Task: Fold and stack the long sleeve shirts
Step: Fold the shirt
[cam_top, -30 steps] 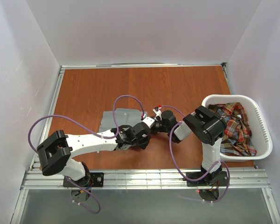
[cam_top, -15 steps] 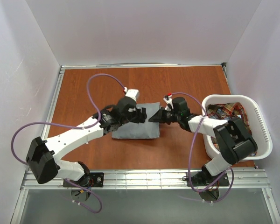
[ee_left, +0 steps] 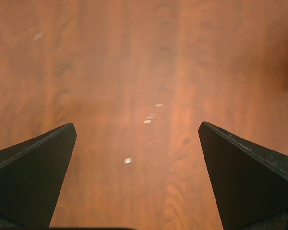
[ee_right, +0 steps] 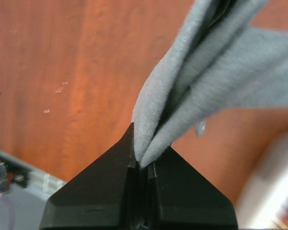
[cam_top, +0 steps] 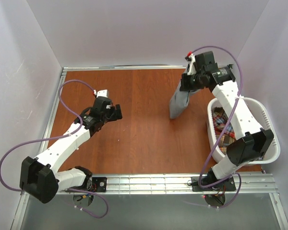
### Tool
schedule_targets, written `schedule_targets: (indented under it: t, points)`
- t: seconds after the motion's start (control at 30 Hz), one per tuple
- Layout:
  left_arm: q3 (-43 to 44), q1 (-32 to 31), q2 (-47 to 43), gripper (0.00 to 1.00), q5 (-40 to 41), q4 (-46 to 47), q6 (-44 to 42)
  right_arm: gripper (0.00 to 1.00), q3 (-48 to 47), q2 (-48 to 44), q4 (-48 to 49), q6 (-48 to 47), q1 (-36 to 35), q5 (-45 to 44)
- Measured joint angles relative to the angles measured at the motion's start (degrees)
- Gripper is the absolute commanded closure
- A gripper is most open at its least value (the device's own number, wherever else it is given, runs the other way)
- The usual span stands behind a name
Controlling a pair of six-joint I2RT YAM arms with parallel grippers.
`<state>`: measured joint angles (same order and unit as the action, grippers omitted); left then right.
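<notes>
The grey shirt (cam_top: pixel 178 103) has been lifted, clamped in the right gripper (ee_right: pixel 140 158), just left of the basket (cam_top: pixel 273 143). The left gripper (ee_left: pixel 137 139) has been spread apart, far left of it; 1 plaid shirt (cam_top: pixel 223 129) waits inside.

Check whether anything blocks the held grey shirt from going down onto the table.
Nothing visible does. The plain grey cloth shirt hangs from the shut right gripper over bare brown wooden table; the white slotted plastic basket stands off to its right.
</notes>
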<state>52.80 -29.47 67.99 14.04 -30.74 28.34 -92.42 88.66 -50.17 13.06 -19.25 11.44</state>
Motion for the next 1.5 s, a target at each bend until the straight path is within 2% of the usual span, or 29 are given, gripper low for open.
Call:
schedule_targets:
  t: [0.1,0.17,0.3,0.43,0.63,0.87,0.93,1.03,1.07,1.27,1.37,1.5]
  points:
    - [-4.26,3.78,-3.28,0.02,0.17,-0.57,0.22,0.99,-14.99,4.61,-10.82,-3.28,-1.31,-8.81]
    - [-7.15,5.33,-6.14,0.02,0.37,-0.70,0.24,0.99,-19.76,6.49,-14.27,-4.57,-3.19,-14.05]
    - [-13.05,6.21,-12.20,0.02,0.37,0.66,0.79,0.99,-20.06,10.05,-19.89,-4.87,-10.56,-23.06]
    - [-16.24,6.49,-14.75,0.02,0.28,1.03,2.01,0.99,-19.37,20.65,-22.53,-4.55,-19.93,-29.73]
    - [-16.46,6.95,-15.23,0.02,1.25,1.62,4.13,0.99,-26.10,39.76,-23.12,-4.70,-30.75,-32.72]
    - [-16.46,7.23,-20.65,0.02,4.11,-0.44,8.33,0.98,-31.47,45.35,-23.45,-4.46,-39.19,-30.88]
    - [-16.46,7.23,-22.36,0.02,4.20,-1.88,10.16,0.94,-32.04,45.38,-22.88,-4.17,-40.33,-29.09]
    - [-16.46,7.23,-24.76,0.02,4.04,-4.17,12.55,0.77,-32.02,45.40,-21.05,-3.37,-41.29,-25.31]
    - [-16.44,7.23,-25.49,0.02,3.91,-5.09,13.29,0.67,-31.85,45.40,-20.22,-3.26,-41.59,-23.82]
    - [-16.31,7.23,-29.16,0.02,1.77,-9.94,17.46,0.47,-28.24,44.87,-14.97,-2.84,-43.28,-15.02]
    - [-16.31,7.23,-30.14,0.02,0.33,-11.58,19.34,0.38,-22.84,41.33,-12.46,-2.89,-43.91,-11.21]
    - [-16.57,7.23,-29.68,0.02,-2.73,-11.32,21.11,0.37,-13.38,29.92,-9.01,-2.71,-44.59,-8.33]
